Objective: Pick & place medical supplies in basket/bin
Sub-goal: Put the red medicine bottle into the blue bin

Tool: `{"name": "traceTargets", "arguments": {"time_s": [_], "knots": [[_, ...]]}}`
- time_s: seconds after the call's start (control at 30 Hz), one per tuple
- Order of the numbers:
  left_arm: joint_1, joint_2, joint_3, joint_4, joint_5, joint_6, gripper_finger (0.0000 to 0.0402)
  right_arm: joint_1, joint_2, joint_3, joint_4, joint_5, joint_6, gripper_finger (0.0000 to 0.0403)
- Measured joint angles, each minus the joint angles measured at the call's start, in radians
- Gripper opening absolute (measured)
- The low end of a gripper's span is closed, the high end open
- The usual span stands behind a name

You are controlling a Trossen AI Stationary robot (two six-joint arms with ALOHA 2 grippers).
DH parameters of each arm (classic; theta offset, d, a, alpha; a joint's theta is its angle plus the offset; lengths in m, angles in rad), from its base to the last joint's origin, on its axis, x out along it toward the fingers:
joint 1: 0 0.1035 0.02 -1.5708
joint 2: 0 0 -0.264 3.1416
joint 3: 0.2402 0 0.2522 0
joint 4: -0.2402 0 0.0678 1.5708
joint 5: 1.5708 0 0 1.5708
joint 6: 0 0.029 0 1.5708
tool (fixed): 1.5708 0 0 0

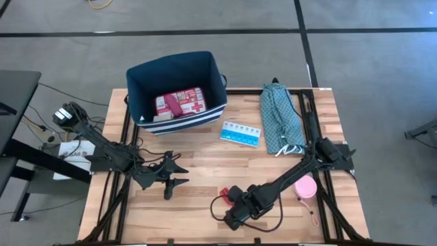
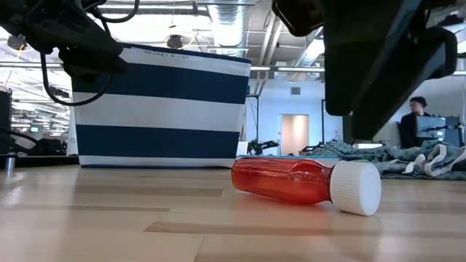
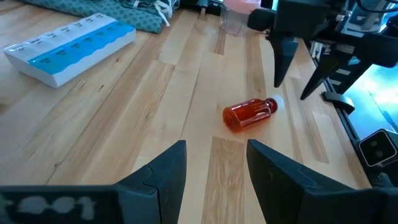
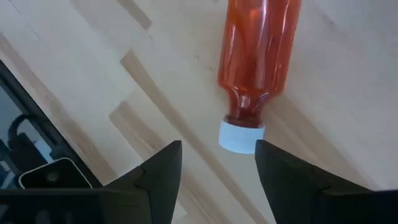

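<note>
A small red bottle (image 4: pixel 258 50) with a white cap (image 4: pixel 241 137) lies on its side on the wooden table, near the front edge; it also shows in the low view as the bottle (image 2: pixel 284 180). My right gripper (image 4: pixel 217 149) hangs open just above it, pointing steeply down, its fingers on either side of the cap end without touching it. My left gripper (image 1: pixel 184 175) waits open over the table's left middle, aimed at the bottle (image 3: pixel 249 114). The navy striped bin (image 1: pixel 136 89) stands at the far left with a red-and-white first-aid case (image 1: pixel 181 104) inside.
A light-blue pill organizer (image 1: pixel 240 133) lies right of the bin. A teal patterned cloth bundle (image 1: pixel 281 117) stretches along the far right. A pink round disc (image 1: pixel 305 186) sits near the right arm's base. Bare wood lies between both grippers.
</note>
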Motion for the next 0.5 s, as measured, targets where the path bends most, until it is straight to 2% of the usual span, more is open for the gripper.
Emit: {"name": "traceTargets", "arguments": {"time_s": [0.27, 0.5], "knots": [[0.0, 0.0, 0.0, -0.007, 0.0, 0.0, 0.0157, -0.024, 0.033, 0.002, -0.016, -0.038, 0.003, 0.018], [0.0, 0.0, 0.0, -0.016, 0.0, 0.0, 0.0157, -0.06, 0.037, 0.0, -0.024, -0.032, -0.021, 0.0186]]}}
